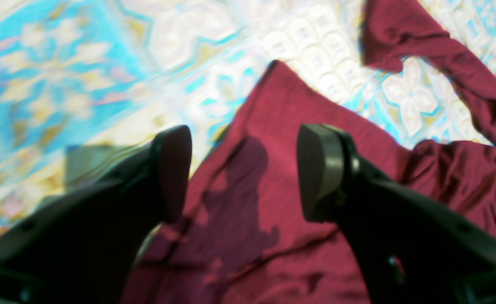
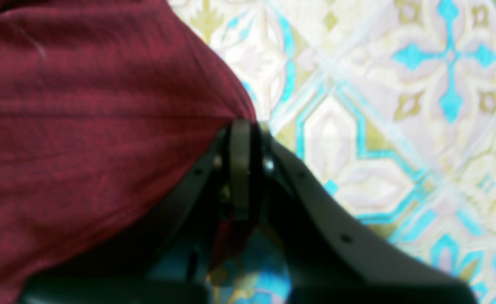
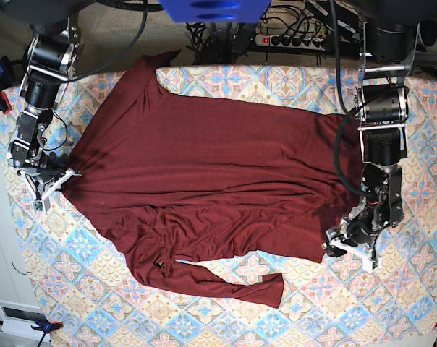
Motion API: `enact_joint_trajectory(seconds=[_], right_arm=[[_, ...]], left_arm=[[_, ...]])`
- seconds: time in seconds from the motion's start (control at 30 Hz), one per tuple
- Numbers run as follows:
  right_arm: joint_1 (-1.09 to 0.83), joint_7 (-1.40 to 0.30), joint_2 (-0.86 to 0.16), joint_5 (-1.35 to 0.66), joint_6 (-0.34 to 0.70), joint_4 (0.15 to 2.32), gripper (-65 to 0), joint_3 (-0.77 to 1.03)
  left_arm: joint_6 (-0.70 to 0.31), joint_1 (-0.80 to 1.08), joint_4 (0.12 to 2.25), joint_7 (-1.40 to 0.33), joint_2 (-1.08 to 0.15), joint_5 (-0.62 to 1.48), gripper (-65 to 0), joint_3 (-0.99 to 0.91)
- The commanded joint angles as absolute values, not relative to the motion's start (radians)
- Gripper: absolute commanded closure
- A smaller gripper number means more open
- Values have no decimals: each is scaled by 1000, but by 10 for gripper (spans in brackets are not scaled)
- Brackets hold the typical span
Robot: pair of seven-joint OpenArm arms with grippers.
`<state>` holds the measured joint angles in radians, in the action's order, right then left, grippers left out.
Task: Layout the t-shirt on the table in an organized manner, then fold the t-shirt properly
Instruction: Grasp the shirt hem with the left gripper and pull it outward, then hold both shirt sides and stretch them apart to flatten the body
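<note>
The dark maroon t-shirt [image 3: 204, 166] lies spread across the patterned table [image 3: 291, 79], one long sleeve [image 3: 226, 285] stretched along its near side. At the left edge of the base view my right gripper [image 3: 51, 184] is shut on the shirt's edge. The right wrist view shows the closed fingertips [image 2: 241, 126] pinching the fabric [image 2: 83, 126] just above the table [image 2: 378, 126]. My left gripper [image 3: 345, 242] hovers open over the shirt's right near corner. In the left wrist view its fingers [image 1: 321, 169] stand wide apart above the cloth [image 1: 264, 202], nothing between them; a sleeve [image 1: 442, 55] lies beyond.
Cables and a power strip [image 3: 298, 36] run behind the table's far edge. A white box [image 3: 16, 314] sits off the near left corner. Bare patterned cloth [image 1: 83, 63] shows to the right of the left gripper.
</note>
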<state>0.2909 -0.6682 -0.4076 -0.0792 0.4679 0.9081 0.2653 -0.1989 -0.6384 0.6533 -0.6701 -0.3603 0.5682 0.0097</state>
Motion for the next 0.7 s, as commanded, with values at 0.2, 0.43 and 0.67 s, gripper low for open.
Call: enact_joint_trajectory(seconds=[0.2,0.43,0.67], right_arm=[[343,-615,-430,102,450,895,-10,274],[341,-615,-432,105,450,895,-11,274],[335,-615,-433,107,450,898,-11,334]], left_arm=[[-205,-751,533,-547,-340,575,-390,150],[-202,-748,533,-545,-325,575,-390,159],[-143,-745,533,-545,-320,519,-390,159]])
